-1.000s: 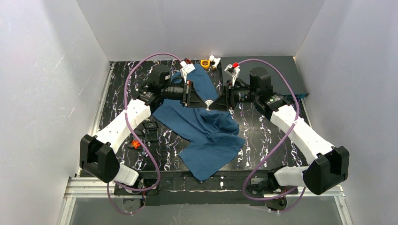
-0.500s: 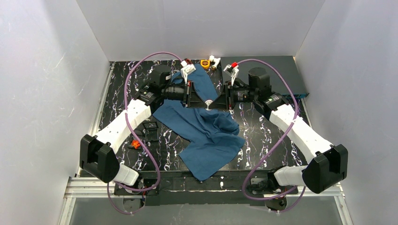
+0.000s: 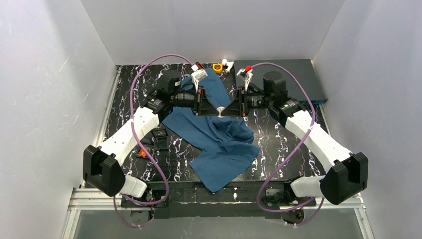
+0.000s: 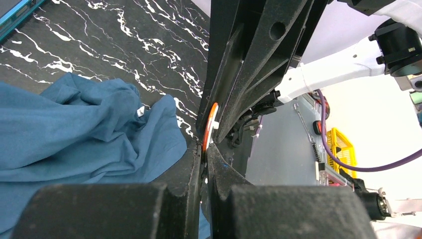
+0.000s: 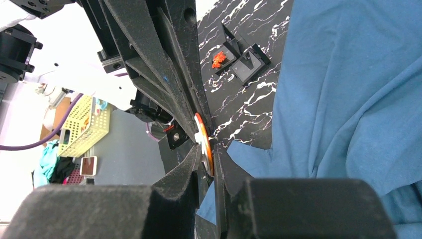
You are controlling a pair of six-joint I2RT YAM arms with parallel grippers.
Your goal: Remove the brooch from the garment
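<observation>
The garment (image 3: 219,144) is a dark teal-blue T-shirt lying crumpled across the middle of the black marbled table, below the two grippers. Between the gripper tips, above the cloth, is the brooch (image 3: 219,114), a thin orange-and-white disc seen edge-on (image 4: 211,124) (image 5: 204,142). My left gripper (image 3: 216,110) (image 4: 205,149) is shut, with the disc's edge in its gap. Facing it tip to tip, my right gripper (image 3: 224,110) (image 5: 206,148) has both fingers pressed against the disc's faces.
Small black holders and an orange piece (image 3: 144,152) lie at the left near the left arm. A yellow round item (image 3: 217,66) and small white parts sit at the back edge. A dark flat box (image 3: 298,74) fills the back right. White walls enclose three sides.
The right gripper's jaws have narrowed onto the brooch. Both wrists are in nearly the same place. The garment lies as before.
</observation>
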